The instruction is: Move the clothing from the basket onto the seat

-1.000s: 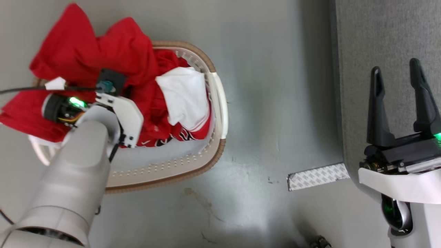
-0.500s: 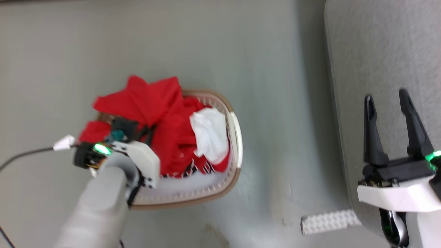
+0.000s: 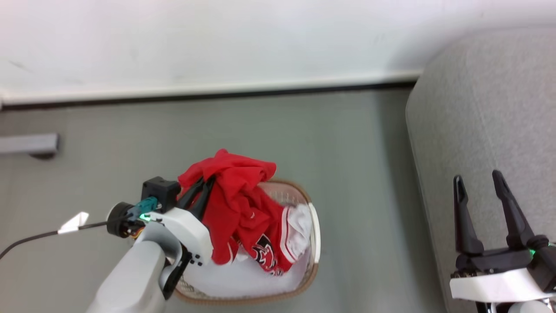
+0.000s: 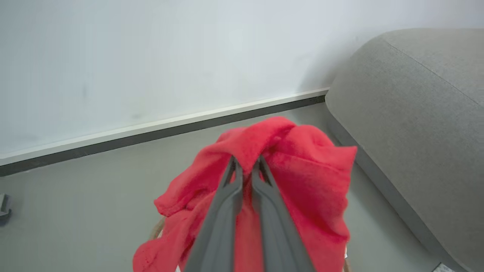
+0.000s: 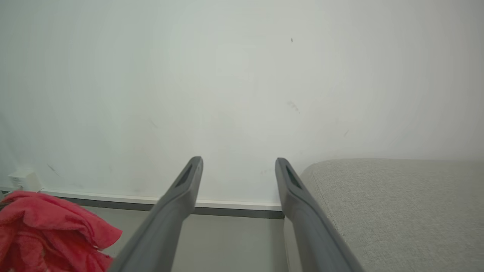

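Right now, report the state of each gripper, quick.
Left gripper: shut on the clothing, which hangs down into the basket.
Right gripper: open, holding nothing.

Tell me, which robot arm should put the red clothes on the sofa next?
Left. The left gripper is shut on the red clothing, held up over the basket. The right gripper is open and empty, near the seat.

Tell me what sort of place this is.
Likely a home-style living room, or a mock-up of one: a grey upholstered sofa, a laundry basket of red clothing on a smooth floor, and a bare white wall.
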